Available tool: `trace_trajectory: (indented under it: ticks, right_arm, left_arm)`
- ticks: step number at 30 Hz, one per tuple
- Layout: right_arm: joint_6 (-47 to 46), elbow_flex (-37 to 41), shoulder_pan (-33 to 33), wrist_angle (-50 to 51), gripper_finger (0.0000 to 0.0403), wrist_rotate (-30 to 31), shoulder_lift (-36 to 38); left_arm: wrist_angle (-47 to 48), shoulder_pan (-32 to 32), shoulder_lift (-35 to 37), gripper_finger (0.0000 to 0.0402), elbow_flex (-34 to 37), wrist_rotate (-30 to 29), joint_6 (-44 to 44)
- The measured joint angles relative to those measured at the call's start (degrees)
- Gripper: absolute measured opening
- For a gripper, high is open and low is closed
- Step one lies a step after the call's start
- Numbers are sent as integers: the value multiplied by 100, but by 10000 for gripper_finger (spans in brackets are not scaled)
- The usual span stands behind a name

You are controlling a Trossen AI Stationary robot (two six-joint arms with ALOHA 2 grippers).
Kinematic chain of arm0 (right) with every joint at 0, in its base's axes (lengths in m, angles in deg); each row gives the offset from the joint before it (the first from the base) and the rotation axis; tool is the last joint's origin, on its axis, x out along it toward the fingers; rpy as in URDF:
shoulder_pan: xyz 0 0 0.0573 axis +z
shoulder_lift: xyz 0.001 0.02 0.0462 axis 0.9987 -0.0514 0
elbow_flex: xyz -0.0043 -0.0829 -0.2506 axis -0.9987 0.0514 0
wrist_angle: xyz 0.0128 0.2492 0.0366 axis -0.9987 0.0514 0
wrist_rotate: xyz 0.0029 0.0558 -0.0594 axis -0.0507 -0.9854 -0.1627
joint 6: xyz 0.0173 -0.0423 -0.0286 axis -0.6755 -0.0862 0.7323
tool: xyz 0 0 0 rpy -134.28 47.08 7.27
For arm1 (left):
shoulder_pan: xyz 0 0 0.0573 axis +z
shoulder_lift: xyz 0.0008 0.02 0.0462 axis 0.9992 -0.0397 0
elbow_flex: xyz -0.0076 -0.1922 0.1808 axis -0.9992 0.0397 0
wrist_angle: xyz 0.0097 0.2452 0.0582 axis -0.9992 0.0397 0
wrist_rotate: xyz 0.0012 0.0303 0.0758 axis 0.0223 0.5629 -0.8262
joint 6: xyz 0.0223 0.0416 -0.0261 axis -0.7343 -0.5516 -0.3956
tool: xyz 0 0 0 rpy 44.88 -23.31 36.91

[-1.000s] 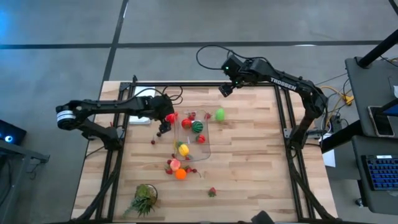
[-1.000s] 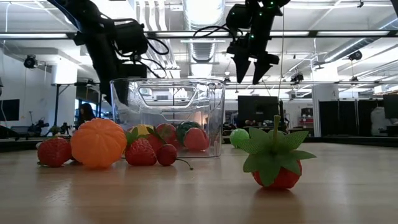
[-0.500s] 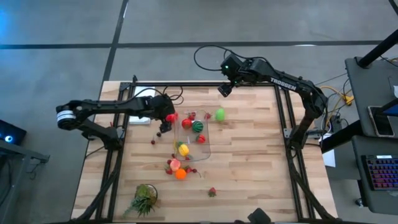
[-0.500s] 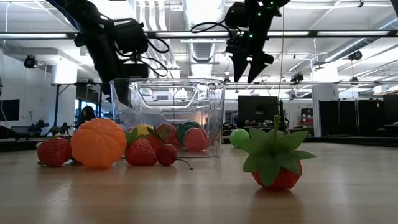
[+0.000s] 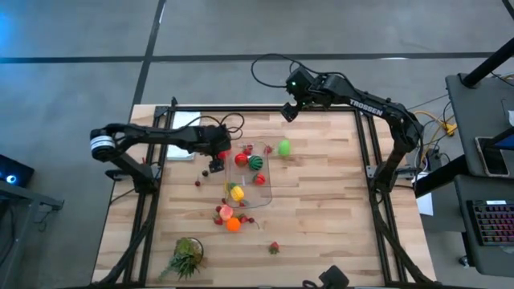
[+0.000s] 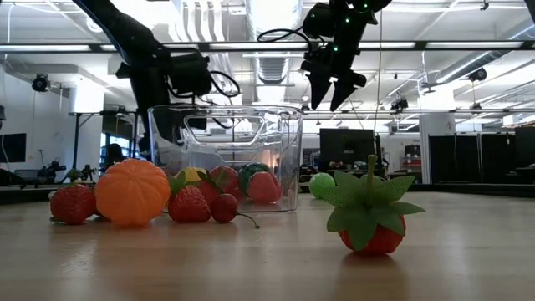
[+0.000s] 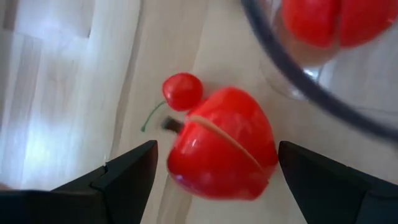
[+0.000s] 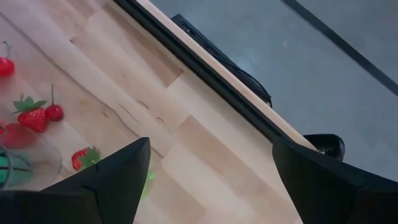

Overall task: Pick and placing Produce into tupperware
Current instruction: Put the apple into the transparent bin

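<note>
Straddling red produce (image 7: 221, 146), left hand (image 7: 214, 165) open.

The tupperware (image 5: 251, 175) stands near the middle of the table (image 5: 321, 209), with several produce pieces inside it and one piece (image 5: 283, 148) just to its right toward the far edge. A cluster of produce (image 5: 229, 217) lies on the table just near of the container, one strawberry (image 5: 274, 247) farther toward the near edge, and a leafy tuft (image 5: 186, 257) at the near left. The left gripper (image 5: 215, 160) sits at the container's far-left corner, and the right gripper (image 5: 287, 114) hangs over the far edge of the table.
</note>
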Motion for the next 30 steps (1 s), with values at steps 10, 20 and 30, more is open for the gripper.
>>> trace_trajectory:
  ticks: [10,20,30]
  right_arm:
    - [7,0,-24,-2,329,-3,-1]
    - [22,0,-24,-1,329,-2,-4]
    - [22,0,-24,-1,329,-2,-4]
  left_arm:
    - [-156,0,-401,317,-10,-16,9]
    - [-207,0,-360,317,-14,-14,11]
    - [-210,0,-360,299,-14,-14,11]
